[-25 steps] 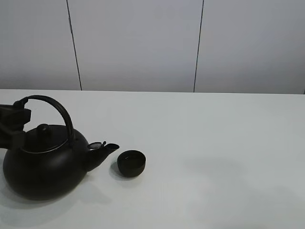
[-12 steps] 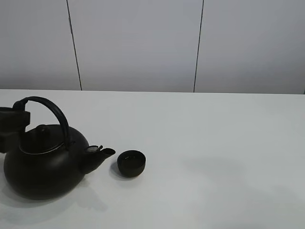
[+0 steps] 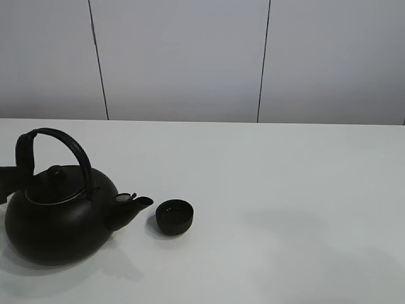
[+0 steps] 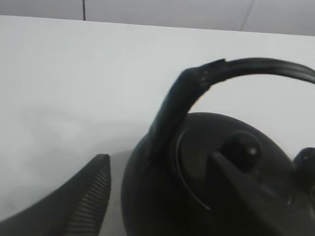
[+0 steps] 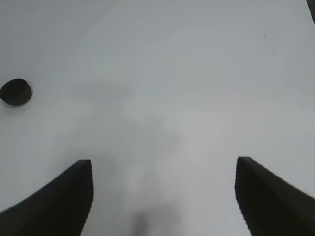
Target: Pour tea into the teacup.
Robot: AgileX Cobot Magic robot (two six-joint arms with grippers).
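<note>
The small matte-black teacup [image 3: 174, 216] stands on the white table just right of the kettle's spout [image 3: 134, 204]; it also shows in the right wrist view [image 5: 15, 92]. The big black kettle [image 3: 57, 221] rests upright on the table with its arched handle [image 3: 69, 142] up. My left gripper [image 3: 7, 179] is at the far left edge, just left of the kettle. In the left wrist view it [image 4: 158, 158] is open and empty, with the handle [image 4: 236, 69] beyond its fingertips. My right gripper [image 5: 163, 164] is open and empty above bare table, far from the cup.
The white table [image 3: 285, 190] runs to a grey panelled wall [image 3: 190, 57] at the back. The right gripper does not show in the exterior high view.
The kettle settled upright on the table. My left gripper let go of the handle's left end and drew back to the left. The teacup has not moved.
</note>
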